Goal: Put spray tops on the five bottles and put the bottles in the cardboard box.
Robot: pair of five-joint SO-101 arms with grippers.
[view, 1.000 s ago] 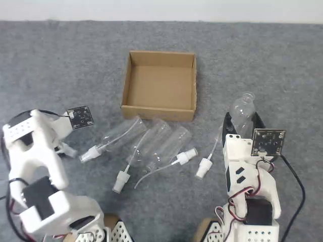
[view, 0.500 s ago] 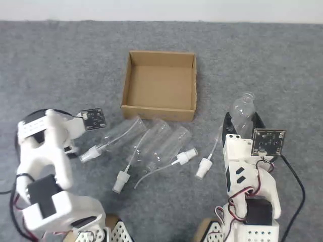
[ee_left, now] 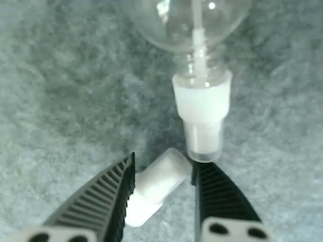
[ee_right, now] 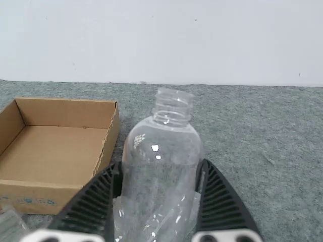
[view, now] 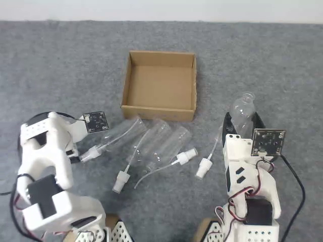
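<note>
a grey carpeted table surface (view: 60, 65) runs back to a plain white wall (view: 161, 10). an open brown cardboard box (view: 159, 85) sits on the carpet, centred between the two arms and farther from them than the bottles.

three clear plastic bottles lie on their sides just in front of the box. the lying bottle nearest the left arm (view: 121, 132) carries a fitted white spray top (ee_left: 202, 116), with its dip tube visible inside. the middle lying bottle (view: 151, 138) and the third lying bottle (view: 174, 142) touch each other. a second white spray top (view: 120, 180) and a third white spray top (view: 186, 155) lie by them; whether these are fitted cannot be told. a loose white spray top with a thin tube (view: 204, 166) lies apart, near the right arm.

the left gripper (ee_left: 162, 164) is low over the carpet, jaws part-open, straddling a small white cylindrical cap (ee_left: 154, 189) that lies tilted just beside the fitted spray top.

the right gripper (ee_right: 160, 169) is clamped around an upright clear plastic bottle with an open neck (ee_right: 161, 141), to the right of the box and well apart from it.
</note>
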